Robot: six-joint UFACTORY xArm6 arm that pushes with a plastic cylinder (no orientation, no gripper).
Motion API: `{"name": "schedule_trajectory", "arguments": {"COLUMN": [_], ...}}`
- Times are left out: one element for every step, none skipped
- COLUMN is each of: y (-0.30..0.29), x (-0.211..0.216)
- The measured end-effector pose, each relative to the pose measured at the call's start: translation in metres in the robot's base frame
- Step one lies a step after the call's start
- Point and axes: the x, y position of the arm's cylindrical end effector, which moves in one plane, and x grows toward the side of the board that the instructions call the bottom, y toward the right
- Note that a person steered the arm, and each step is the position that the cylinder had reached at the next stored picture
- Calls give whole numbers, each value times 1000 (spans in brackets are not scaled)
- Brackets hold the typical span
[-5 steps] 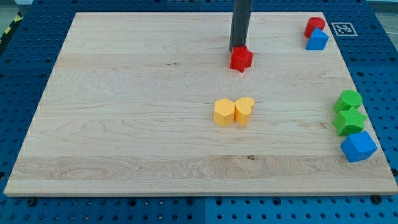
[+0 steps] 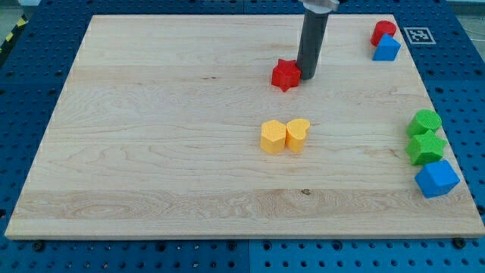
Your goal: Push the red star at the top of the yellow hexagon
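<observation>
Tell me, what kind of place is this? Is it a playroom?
More likely a robot test lab. A wooden board lies on a blue bench full of holes. My tip touches the red star from the view's right, above the yellow hexagon. A printed marker tag sits at the corner.

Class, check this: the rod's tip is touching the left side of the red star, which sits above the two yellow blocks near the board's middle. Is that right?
Not quite. The camera view shows my tip against the right side of the red star, not the left. The rest holds: the star sits above the yellow hexagon and yellow heart near the board's middle.
</observation>
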Motion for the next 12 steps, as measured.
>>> {"name": "schedule_trajectory", "arguments": {"y": [-17, -18, -19, -20, -23, -34, -37, -48, -48, -50, -51, -51], "x": [-16, 15, 36, 38, 35, 53, 53, 56, 60, 67, 71, 75]}}
